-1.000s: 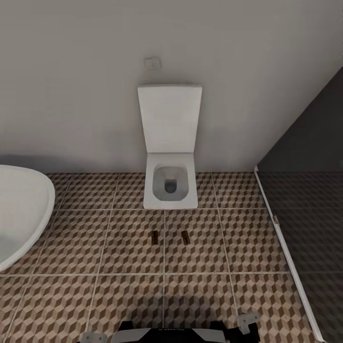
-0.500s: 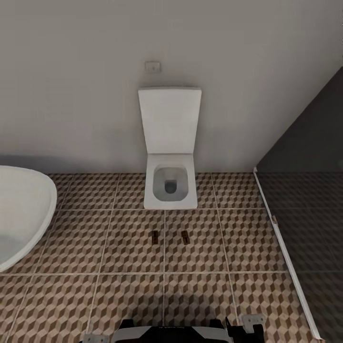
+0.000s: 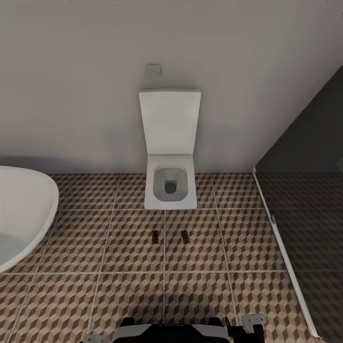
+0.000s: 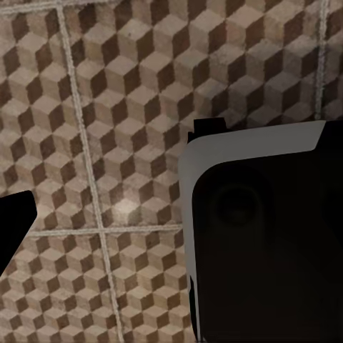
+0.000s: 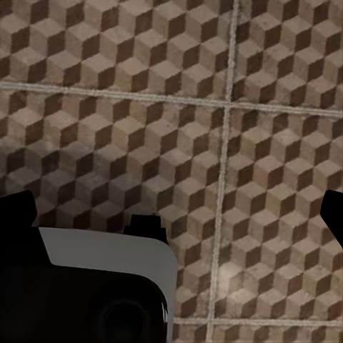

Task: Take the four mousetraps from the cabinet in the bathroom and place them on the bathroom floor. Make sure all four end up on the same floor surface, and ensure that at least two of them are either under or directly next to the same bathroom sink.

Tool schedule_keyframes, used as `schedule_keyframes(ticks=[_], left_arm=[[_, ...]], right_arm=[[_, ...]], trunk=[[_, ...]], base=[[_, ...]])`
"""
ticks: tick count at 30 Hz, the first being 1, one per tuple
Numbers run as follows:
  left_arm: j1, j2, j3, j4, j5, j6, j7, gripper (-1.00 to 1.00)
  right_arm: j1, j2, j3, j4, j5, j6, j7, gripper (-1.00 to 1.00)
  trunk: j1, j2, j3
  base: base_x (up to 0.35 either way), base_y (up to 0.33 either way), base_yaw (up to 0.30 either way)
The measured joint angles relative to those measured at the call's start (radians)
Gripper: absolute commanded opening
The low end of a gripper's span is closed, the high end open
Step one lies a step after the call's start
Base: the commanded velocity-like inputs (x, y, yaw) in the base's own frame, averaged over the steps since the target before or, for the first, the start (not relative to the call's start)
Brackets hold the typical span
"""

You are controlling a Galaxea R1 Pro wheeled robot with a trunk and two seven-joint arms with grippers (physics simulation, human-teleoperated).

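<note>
Two mousetraps lie side by side on the cube-patterned bathroom floor (image 3: 119,295), just in front of the toilet: one small brown board on the left (image 3: 155,237) and one on the right (image 3: 185,237). The other mousetraps, the cabinet and the sink are out of view. In the right wrist view my right gripper (image 5: 175,211) is open, its dark fingertips (image 5: 18,207) wide apart over bare tiles. In the left wrist view my left gripper (image 4: 171,214) hangs over tiles beside my base; one dark fingertip (image 4: 14,229) sits far out at the edge, so it reads as open. Neither holds anything.
A white square toilet (image 3: 170,188) with its lid up stands against the back wall. The white oval bathtub (image 3: 19,214) curves in from the left. A dark glass partition (image 3: 305,224) with a white bottom rail runs along the right. My base (image 3: 171,332) is at the bottom edge.
The whole head view has shifted a little, so the camera moved: the bathtub rim sits slightly further right. The two mousetraps have stayed in place on the floor.
</note>
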State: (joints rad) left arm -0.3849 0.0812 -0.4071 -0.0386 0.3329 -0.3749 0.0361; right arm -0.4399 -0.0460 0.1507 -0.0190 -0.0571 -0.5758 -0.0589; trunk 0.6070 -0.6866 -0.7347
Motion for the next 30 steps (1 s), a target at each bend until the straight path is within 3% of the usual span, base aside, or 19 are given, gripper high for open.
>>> schedule_keyframes(ticks=[30], left_arm=[[0.0,-0.008,0.0,0.012,0.0,0.0,0.0,1.0]], right_arm=[[0.0,-0.002,0.0,0.0,0.0,0.0,-0.002,1.0]], trunk=[[-0.115,0.21,0.094]], base=[[0.0,0.0,0.0]])
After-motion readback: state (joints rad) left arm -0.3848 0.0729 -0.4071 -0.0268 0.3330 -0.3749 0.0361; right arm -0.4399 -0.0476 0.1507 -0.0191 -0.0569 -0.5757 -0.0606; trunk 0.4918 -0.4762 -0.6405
